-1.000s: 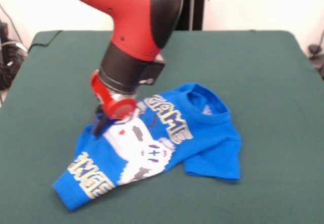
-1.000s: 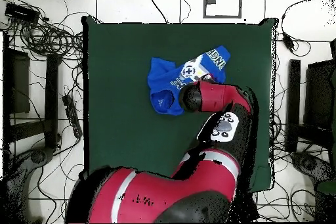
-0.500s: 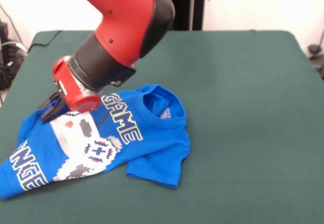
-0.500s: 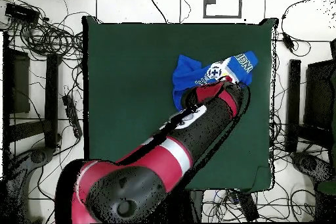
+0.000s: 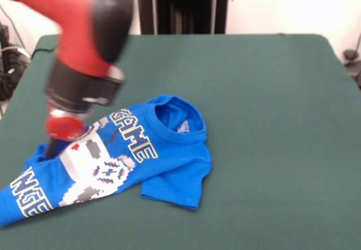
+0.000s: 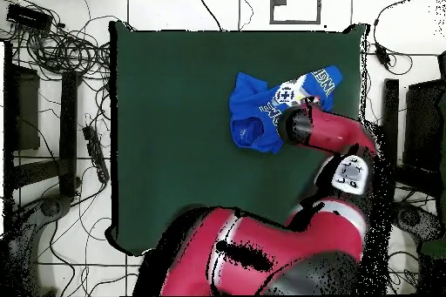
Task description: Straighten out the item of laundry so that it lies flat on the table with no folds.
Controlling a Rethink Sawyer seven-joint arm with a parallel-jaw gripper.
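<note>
Bright blue cloth, the T-shirt (image 5: 141, 159), lies rumpled on the dark green tabletop (image 5: 271, 120), and from the front camera I see it toward the left side, its lower hem running out to the near-left corner. The collar opening faces the far edge, one sleeve sticks out flat at the near side, and the white lettering and controller print face up across ridges and creases. My pincer (image 5: 52, 147) comes down at the shirt's left part, just beside the controller print; its dark tip meets the fabric, but the red wrist hides it and I cannot tell whether it is apart or together. From the overhead camera the shirt (image 6: 261, 115) sits close to the tabletop's right edge (image 6: 357, 137), with the arm's end over it.
</note>
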